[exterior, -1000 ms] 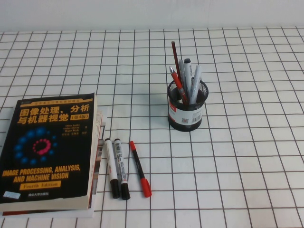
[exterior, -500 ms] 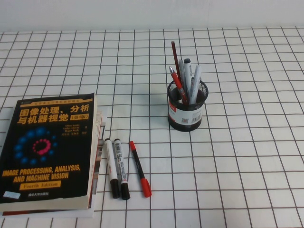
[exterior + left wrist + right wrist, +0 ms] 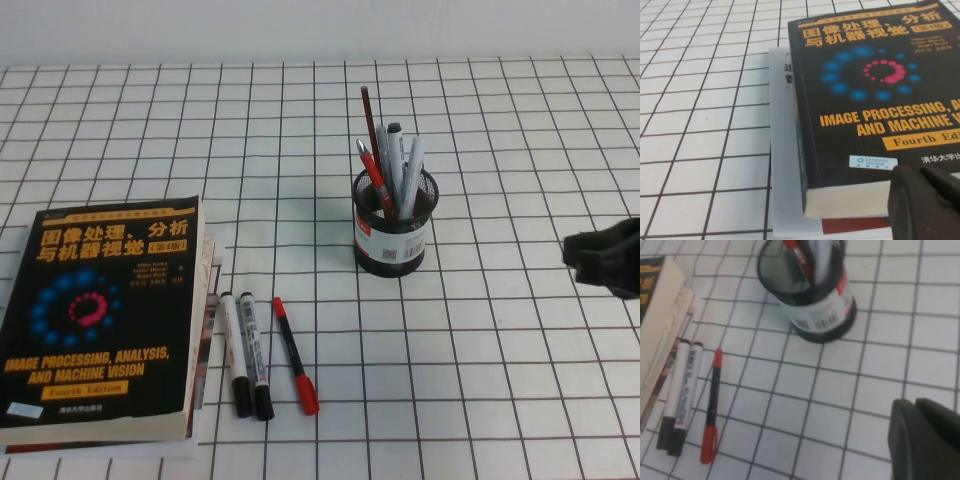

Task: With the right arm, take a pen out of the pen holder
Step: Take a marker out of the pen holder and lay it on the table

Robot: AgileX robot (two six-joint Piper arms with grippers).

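A black mesh pen holder [image 3: 394,232] [image 3: 810,300] stands upright right of the table's middle, with several pens [image 3: 390,165] sticking out: red, grey and a tall dark red one. My right gripper [image 3: 578,253] [image 3: 912,407] has come in at the right edge, well to the right of the holder, shut and empty. My left gripper [image 3: 914,172] hovers over the near edge of the black book [image 3: 875,95], shut with nothing in it; it is out of the high view.
A black textbook [image 3: 100,320] lies on a stack at the near left. Beside it on the checked cloth lie two black-capped white markers [image 3: 245,350] [image 3: 677,395] and a red pen [image 3: 296,355] [image 3: 711,407].
The right gripper has entered the high view at the right edge; earlier it was out of sight. Nothing on the table has moved.
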